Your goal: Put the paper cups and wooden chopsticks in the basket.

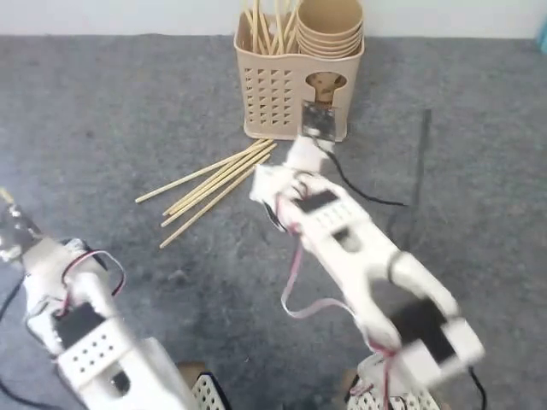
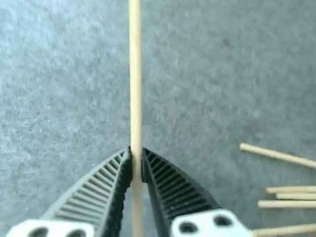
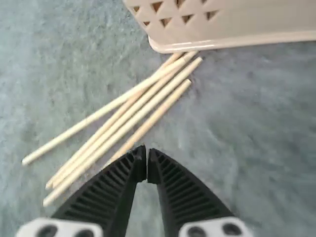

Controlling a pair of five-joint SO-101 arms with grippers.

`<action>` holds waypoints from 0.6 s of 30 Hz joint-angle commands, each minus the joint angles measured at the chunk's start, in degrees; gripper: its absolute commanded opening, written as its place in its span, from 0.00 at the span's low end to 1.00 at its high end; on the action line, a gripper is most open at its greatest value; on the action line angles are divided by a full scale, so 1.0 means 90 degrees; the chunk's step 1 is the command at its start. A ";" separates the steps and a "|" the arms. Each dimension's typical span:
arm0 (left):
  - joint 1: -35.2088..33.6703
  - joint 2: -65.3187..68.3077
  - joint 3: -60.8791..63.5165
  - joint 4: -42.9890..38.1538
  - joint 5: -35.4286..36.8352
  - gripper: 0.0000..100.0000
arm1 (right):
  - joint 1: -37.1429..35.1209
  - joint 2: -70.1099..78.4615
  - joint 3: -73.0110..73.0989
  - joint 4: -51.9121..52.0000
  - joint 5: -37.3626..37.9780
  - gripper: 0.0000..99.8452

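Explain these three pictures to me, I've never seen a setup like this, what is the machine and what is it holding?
These are two small robot arms working over a grey mat. One picture looks down from above. The other two come from a camera on each arm's wrist, looking along its gripper. The left gripper is shut on one wooden chopstick. The right gripper is shut with nothing in it, over the loose chopsticks lying beside the basket. The basket already holds stacked paper cups and more chopsticks.
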 commanded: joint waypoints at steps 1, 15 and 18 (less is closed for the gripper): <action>0.0078 -0.1241 0.0444 -0.0576 0.0606 0.01 | -0.0063 0.0952 -0.1670 0.0327 -0.0361 0.12; 0.0225 -0.3702 0.1480 -0.0449 0.1006 0.01 | -0.0015 0.3463 -0.4972 0.2447 -0.0977 0.10; 0.0225 -0.3702 0.1480 -0.0449 0.1006 0.01 | -0.0005 0.3668 -0.5206 0.2545 -0.0977 0.10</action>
